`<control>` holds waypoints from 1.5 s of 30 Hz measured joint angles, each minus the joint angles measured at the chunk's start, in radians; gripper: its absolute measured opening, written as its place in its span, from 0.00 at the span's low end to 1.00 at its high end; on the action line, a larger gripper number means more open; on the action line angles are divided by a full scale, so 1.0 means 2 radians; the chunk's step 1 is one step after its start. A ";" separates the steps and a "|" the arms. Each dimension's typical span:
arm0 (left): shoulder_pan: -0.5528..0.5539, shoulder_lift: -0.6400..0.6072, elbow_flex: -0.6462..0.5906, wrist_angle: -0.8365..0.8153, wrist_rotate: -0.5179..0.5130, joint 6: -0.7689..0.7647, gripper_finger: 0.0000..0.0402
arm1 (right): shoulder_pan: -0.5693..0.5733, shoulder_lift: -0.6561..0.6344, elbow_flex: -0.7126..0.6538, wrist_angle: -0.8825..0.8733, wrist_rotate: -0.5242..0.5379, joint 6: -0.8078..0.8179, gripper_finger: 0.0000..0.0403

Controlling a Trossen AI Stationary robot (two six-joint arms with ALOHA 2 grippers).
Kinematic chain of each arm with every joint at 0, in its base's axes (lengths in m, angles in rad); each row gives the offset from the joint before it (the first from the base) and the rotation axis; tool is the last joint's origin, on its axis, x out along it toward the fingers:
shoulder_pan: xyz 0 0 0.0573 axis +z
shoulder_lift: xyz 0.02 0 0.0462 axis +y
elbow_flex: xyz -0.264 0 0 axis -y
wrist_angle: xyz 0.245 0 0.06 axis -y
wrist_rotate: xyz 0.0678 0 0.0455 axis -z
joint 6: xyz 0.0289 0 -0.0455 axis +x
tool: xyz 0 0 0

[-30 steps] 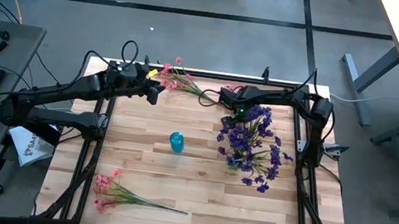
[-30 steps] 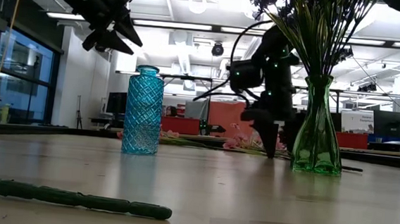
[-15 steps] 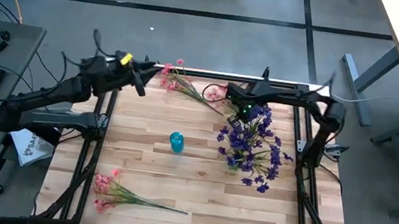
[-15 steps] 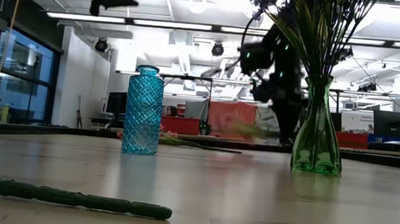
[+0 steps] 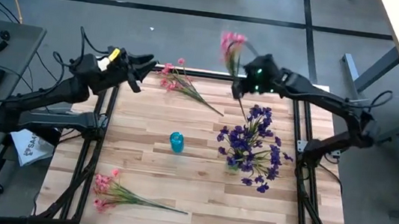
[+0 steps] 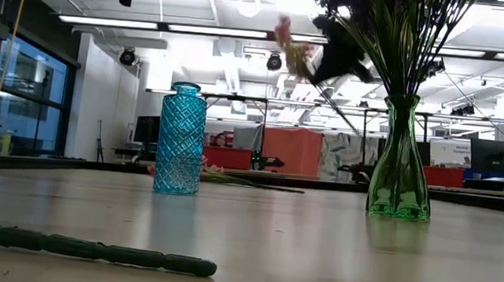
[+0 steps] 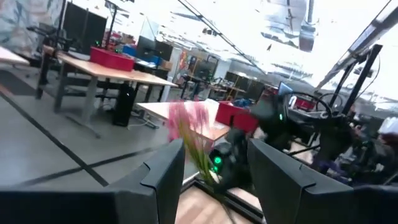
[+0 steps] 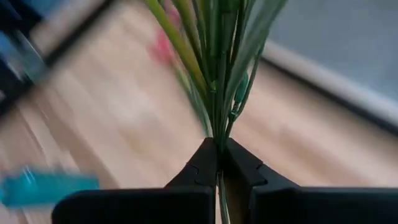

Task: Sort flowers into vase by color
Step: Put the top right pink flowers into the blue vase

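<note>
Above the table [image 5: 198, 187], right gripper [image 8: 217, 163] jaws pinch pink sprig [image 5: 231, 46].

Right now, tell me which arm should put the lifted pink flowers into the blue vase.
Right. Its claw is already shut on the pink flowers, raised above the table's far side. The left claw is open, empty, farther from the blue vase.

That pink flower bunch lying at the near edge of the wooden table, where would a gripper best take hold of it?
Probably on the bare green stems, coming straight down from above. The pink flower bunch lies flat on the wooden table, blossoms fanned toward the left arm's side, stems gathered into one thin bundle that two fingers can close across.
</note>
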 joint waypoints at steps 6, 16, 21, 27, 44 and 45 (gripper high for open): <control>-0.006 0.047 0.001 0.048 0.011 -0.027 0.41 | -0.040 0.000 0.001 0.157 -0.059 0.016 0.00; -0.052 0.136 0.001 0.102 0.045 -0.018 0.58 | 0.022 0.026 0.001 0.329 -0.171 0.019 0.00; -0.073 0.165 0.011 0.117 0.053 0.008 0.65 | 0.069 0.028 0.001 0.374 -0.163 -0.017 0.00; -0.084 0.209 0.052 0.124 0.090 0.018 0.67 | 0.079 0.039 0.001 0.388 -0.159 -0.016 0.00; -0.084 0.263 0.069 0.135 0.096 0.017 0.66 | 0.102 0.039 0.001 0.417 -0.180 -0.004 0.00; -0.085 0.262 0.069 0.138 0.101 0.017 0.65 | 0.102 0.039 0.001 0.417 -0.180 -0.004 0.00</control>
